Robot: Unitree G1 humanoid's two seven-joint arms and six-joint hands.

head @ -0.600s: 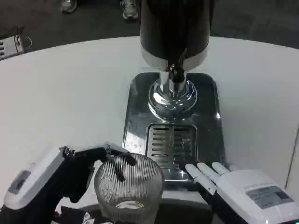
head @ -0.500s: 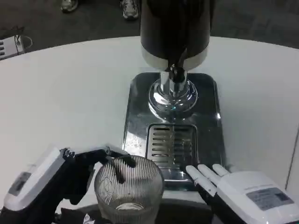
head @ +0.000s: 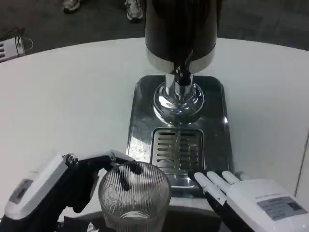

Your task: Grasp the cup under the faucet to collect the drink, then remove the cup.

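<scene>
The white tabletop (head: 67, 92) curves across in front of me, its far edge giving way to dark floor where two shoes (head: 101, 6) are cut off at the top. At the middle of the tabletop stands the drink dispenser (head: 181, 29); its dark body runs out of view above, and its faucet (head: 182, 73) hangs over the chrome base (head: 140, 116) and the slotted drip grille (head: 176, 150). My left hand (head: 72, 181) is at the near edge, fingers wrapped around the ribbed glass cup (head: 134, 195), which sits just short of the base's near-left corner, not under the faucet. The cup's bottom and my forearm are cut off by the lower edge, and I cannot tell whether there is any liquid inside. My right hand (head: 241, 195) lies at the near-right corner of the base, fingers straight and slightly apart, holding nothing. Compared with half a second ago, my right hand has slid slightly right and toward me; the cup and left hand have barely shifted.
</scene>
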